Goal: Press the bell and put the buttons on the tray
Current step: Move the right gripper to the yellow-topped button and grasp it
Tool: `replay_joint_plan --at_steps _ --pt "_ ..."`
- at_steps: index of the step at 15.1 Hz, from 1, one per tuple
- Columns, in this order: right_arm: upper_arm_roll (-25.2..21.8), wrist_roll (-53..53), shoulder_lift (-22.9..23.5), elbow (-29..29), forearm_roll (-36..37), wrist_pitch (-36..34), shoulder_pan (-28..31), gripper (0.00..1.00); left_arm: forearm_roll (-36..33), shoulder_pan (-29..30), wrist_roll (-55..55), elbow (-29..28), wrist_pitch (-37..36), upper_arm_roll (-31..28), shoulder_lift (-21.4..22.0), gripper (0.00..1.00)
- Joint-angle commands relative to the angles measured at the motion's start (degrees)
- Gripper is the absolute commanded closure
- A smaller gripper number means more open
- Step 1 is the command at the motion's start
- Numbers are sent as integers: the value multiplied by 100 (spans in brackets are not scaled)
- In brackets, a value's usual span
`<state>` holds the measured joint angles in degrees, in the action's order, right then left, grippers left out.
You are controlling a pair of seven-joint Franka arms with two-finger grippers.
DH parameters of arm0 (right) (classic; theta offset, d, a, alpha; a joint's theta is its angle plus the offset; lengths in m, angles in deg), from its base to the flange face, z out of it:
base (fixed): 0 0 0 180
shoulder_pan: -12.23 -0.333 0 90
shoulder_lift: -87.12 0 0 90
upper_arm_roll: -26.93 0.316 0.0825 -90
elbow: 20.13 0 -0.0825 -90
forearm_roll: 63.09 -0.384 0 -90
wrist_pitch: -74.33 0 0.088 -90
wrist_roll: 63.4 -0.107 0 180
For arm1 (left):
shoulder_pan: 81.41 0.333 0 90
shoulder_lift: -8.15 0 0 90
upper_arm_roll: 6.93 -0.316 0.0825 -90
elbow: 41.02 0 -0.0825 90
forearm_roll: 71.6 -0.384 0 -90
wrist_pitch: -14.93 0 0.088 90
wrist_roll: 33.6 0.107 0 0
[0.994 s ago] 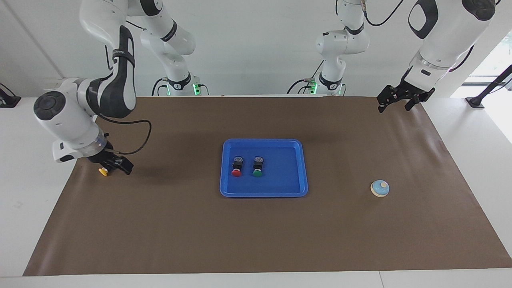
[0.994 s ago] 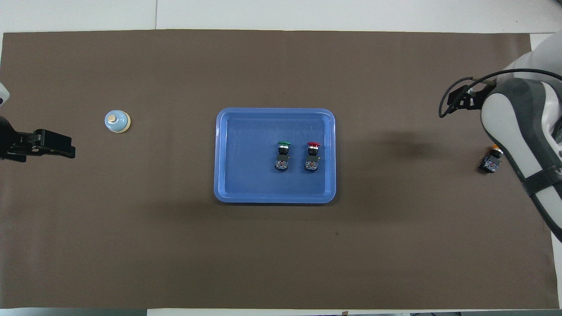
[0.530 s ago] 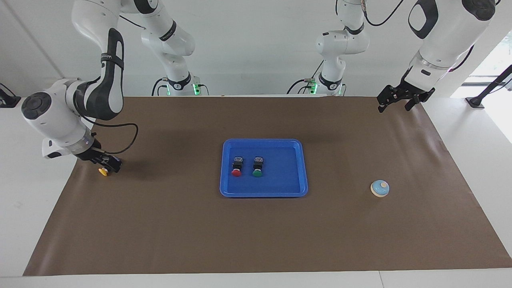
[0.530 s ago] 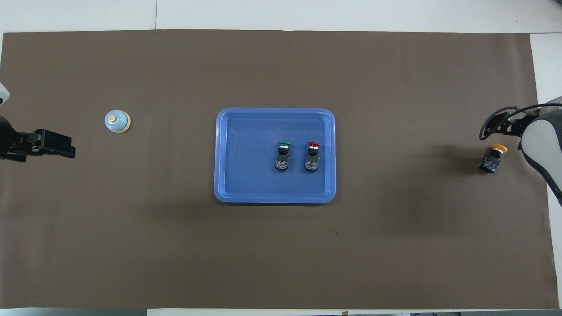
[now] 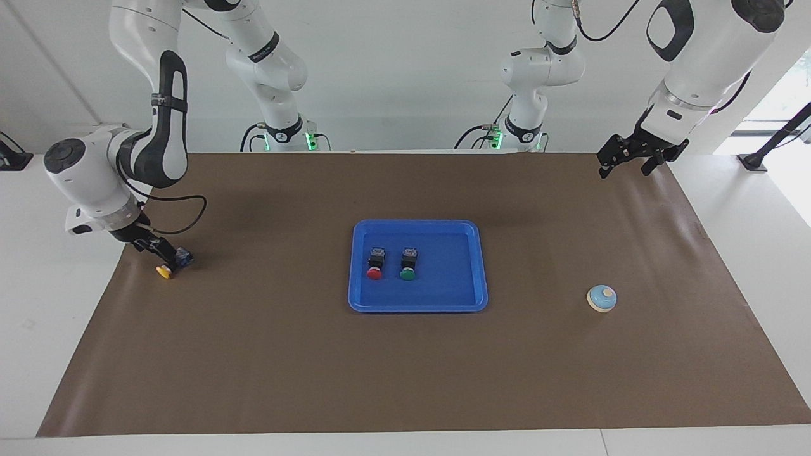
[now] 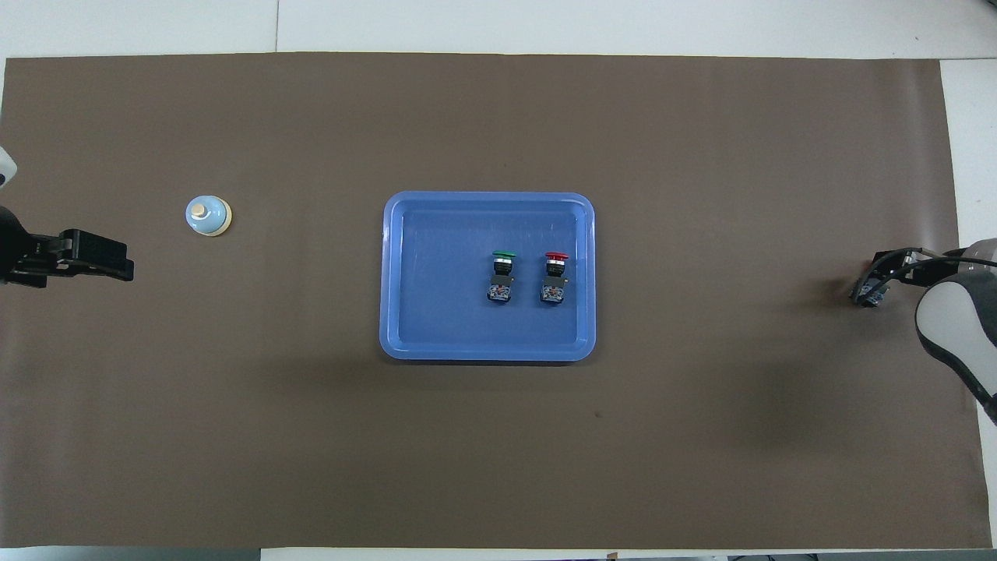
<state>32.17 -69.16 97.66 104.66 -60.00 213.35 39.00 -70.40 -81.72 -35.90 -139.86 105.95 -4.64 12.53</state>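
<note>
The blue tray (image 5: pixel 418 308) lies mid-table with the red button (image 5: pixel 375 265) and the green button (image 5: pixel 407 265) side by side on it. On the brown mat at the right arm's end of the table lies the yellow button (image 5: pixel 165 272), tipped on its side. My right gripper (image 5: pixel 167 256) is down at this button's black body, open, and the button rests on the mat. Toward the left arm's end stands the light-blue bell (image 5: pixel 601 298). My left gripper (image 5: pixel 624 167) waits open above the middle of the mat's edge at that end, holding nothing.
A brown mat (image 5: pixel 405 380) covers the table top, with white table margin around it. In the overhead view the right gripper hides the yellow cap and only the button's body (image 6: pixel 866 294) shows.
The right arm has swung toward its end of the table and its gripper has come down onto the yellow button's body. The button, the tray and the left arm have stayed put.
</note>
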Motion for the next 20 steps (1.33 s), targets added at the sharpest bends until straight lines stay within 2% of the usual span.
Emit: replay_joint_plan --at_steps 1,6,8,11,12,15,16,17,20 --pt "74 66 -272 502 -37 486 13 0 38 22 1 -12 -41 -8 72 0" --pt "74 -127 -228 511 -37 565 -181 1 38 22 1 -12 -49 -8 72 0" --pt "74 -118 -167 502 -37 635 -172 10 38 22 1 -12 -41 0 72 0" --pt "74 -118 -96 511 -45 706 -163 13 38 22 1 -12 -41 -8 72 0" --pt "74 -118 -96 511 -54 706 -163 22 38 22 1 -12 -41 0 64 0" --pt "74 -110 -96 520 -63 706 -154 63 38 22 1 -12 -41 -8 72 0" --pt "74 -92 -96 520 -72 706 -154 86 38 22 1 -12 -41 0 72 0" --pt "74 -109 -96 520 -72 697 -163 100 38 22 1 -12 -41 -8 72 0" --pt "91 -110 -96 441 -72 636 -198 100 38 22 1 -12 -41 0 72 0"
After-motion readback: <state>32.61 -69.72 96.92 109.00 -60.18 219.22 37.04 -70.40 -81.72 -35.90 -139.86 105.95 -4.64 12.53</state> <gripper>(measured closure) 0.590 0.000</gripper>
